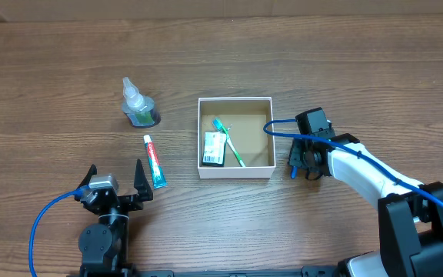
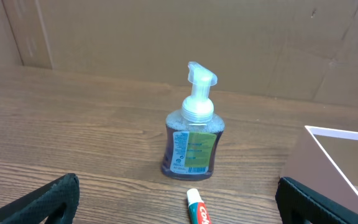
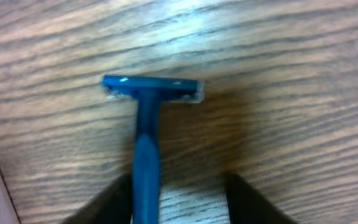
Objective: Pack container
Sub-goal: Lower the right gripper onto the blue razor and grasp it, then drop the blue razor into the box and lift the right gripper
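The container (image 1: 235, 172) is a shallow square box with white walls and a brown inside, at the table's middle. A green toothbrush (image 1: 229, 142) and a small, mostly white packet (image 1: 214, 148) lie in it. A toothpaste tube (image 1: 155, 161) lies left of it, and its cap end shows in the left wrist view (image 2: 197, 211). My left gripper (image 1: 114, 187) is open and empty just below the tube. My right gripper (image 1: 302, 161) is low over the table right of the container. In the right wrist view its fingers (image 3: 179, 202) are open on either side of a blue razor's (image 3: 146, 124) handle, which lies near the left finger.
A small clear pump bottle (image 1: 137, 106) with dark purple liquid stands at the back left; it also shows in the left wrist view (image 2: 191, 134). The container's corner (image 2: 340, 132) shows at the right of that view. Blue cables run from both arms.
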Robot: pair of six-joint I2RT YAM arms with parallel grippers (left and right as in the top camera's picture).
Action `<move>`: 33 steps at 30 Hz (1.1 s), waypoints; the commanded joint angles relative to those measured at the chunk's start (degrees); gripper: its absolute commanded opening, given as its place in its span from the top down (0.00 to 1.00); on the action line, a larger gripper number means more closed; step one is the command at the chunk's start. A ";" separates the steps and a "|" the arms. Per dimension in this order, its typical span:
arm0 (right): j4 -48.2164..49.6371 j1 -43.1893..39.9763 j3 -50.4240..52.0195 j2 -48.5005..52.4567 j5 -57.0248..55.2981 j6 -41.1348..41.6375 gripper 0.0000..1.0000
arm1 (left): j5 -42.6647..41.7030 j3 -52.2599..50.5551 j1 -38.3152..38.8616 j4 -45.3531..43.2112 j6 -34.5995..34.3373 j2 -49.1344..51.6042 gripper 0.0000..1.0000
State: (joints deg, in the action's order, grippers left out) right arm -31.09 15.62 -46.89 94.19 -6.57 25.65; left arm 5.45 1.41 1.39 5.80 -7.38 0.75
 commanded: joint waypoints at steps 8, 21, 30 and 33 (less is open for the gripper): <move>-4.83 -0.28 -1.81 0.37 -0.09 0.13 0.84 | 0.52 -0.28 -0.24 -0.26 -0.52 -0.50 0.00; -33.55 2.43 -31.67 -5.97 -0.92 0.11 0.88 | 0.52 -0.28 -0.24 -0.26 -0.52 -0.50 0.00; -28.28 18.88 -32.09 -9.20 -1.90 0.15 0.82 | 0.52 -0.28 -0.24 -0.26 -0.52 -0.50 0.00; -23.23 21.00 -29.14 -9.20 -2.64 0.15 0.82 | 0.52 -0.28 -0.24 -0.28 -0.55 -0.50 0.00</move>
State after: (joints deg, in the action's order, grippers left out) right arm -56.99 35.75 -78.30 85.45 -7.51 25.50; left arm 5.45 1.41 1.39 5.78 -7.40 0.75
